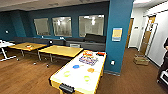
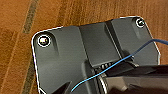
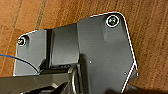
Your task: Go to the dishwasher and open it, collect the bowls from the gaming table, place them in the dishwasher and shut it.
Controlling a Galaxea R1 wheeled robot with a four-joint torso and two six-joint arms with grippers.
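The gaming table [image 1: 100, 72], glossy white on top with a yellow rim, stands straight ahead, running away from me toward a teal pillar. On its near half lie a blue bowl [image 1: 75, 66], an orange bowl [image 1: 90, 70], a yellow bowl [image 1: 66, 73] and a bright green bowl [image 1: 86, 78]. Farther along the top sit a colourful flat item [image 1: 88, 60] and small orange and red objects [image 1: 87, 52]. The dishwasher is out of view. Both wrist views look down past the robot's dark plate at wooden floor [image 2: 75, 12].
Two wooden-topped tables [image 1: 61, 50] on metal legs stand to the left, with a dark sofa [image 1: 85, 43] along the teal wall behind. The teal pillar [image 1: 117, 37] rises past the table's far end. A cardboard box [image 1: 141, 60] sits on the floor at right, near a person [image 1: 165, 62] at the edge.
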